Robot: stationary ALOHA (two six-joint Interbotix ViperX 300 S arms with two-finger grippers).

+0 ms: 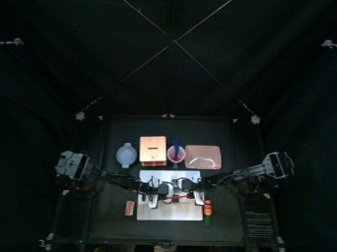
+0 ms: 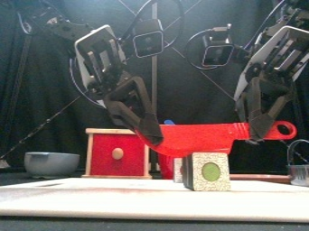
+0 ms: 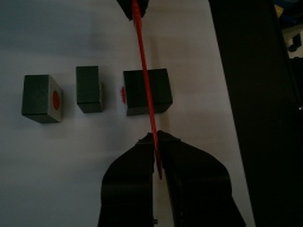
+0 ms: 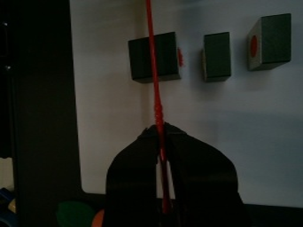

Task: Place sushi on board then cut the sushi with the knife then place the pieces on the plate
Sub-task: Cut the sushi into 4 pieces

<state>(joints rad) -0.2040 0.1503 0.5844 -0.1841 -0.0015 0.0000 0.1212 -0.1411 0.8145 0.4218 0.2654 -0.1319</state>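
The cutting step is in hand. Both arms hold the red toy knife (image 2: 211,135) level over the white cutting board (image 1: 171,215). The left gripper (image 2: 147,126) is pressed together on the blade's tip end, and the right gripper (image 2: 256,133) is pinching the handle end. The blade lies across the middle of the end sushi block (image 3: 148,91). From the front I can't tell whether the edge touches its top or hangs just above.

That block looks wider than the middle piece (image 3: 89,89) and the far piece (image 3: 44,96), which lie apart from it on the board, so it probably needs one more split. The next move would call for a straight push down with both ends sinking together, or the block may skid.

The pink tray (image 1: 203,157) waits behind the board to the right, just beside the red cup (image 1: 175,153). The wooden box (image 1: 153,151) and the blue-grey bowl (image 1: 125,154) stand further left along the same back row. Nothing stands in the blade's way.
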